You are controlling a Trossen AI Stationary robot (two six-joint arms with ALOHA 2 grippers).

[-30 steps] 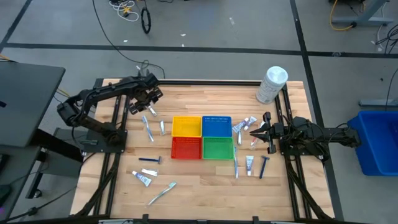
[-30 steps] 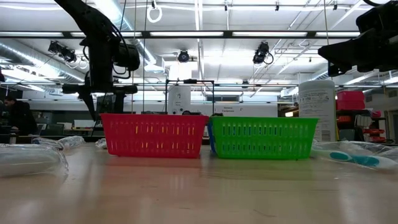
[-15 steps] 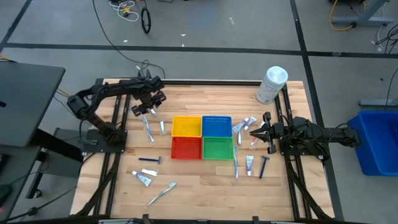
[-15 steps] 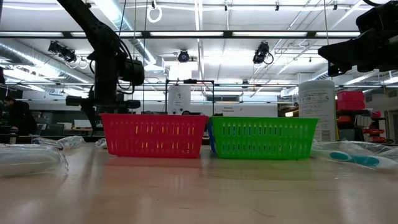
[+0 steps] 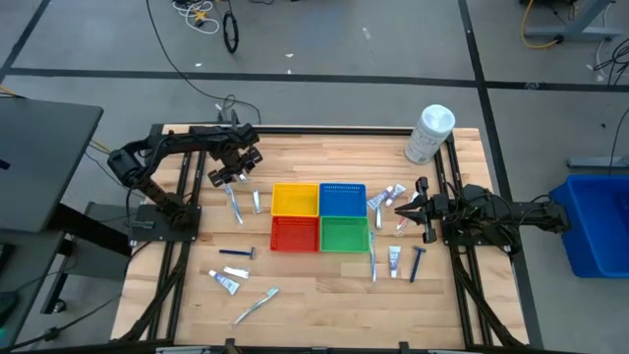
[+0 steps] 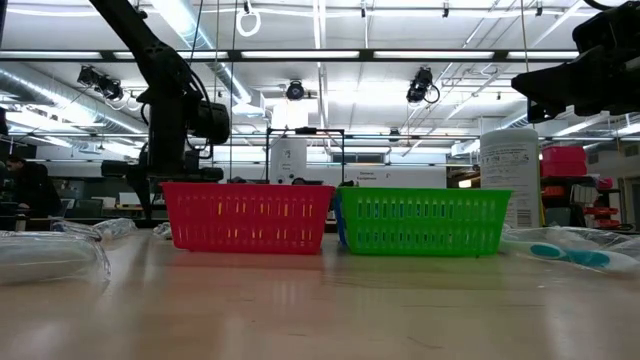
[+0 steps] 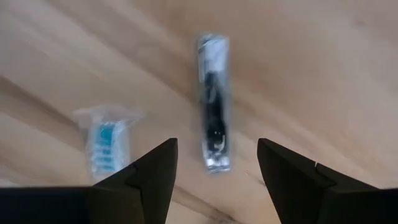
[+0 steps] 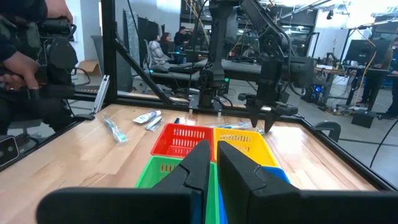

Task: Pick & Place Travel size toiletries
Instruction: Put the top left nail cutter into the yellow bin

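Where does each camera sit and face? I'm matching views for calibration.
High: overhead, straight down; both arms show, left gripper over packets.
Low: table height, facing red basket and green basket.
Left wrist: looks down past open fingers at a wrapped razor.
Right wrist: looks across baskets toward the left arm.
All but the left wrist share the baskets.

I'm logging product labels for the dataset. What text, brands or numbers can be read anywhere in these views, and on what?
No text reads legibly in any view.
White container: dark print on its label, too small to read.
Packet between the left gripper's open fingers: printing blurred.
Blue-striped packet beside it: blurred.
Baskets: no lettering visible.
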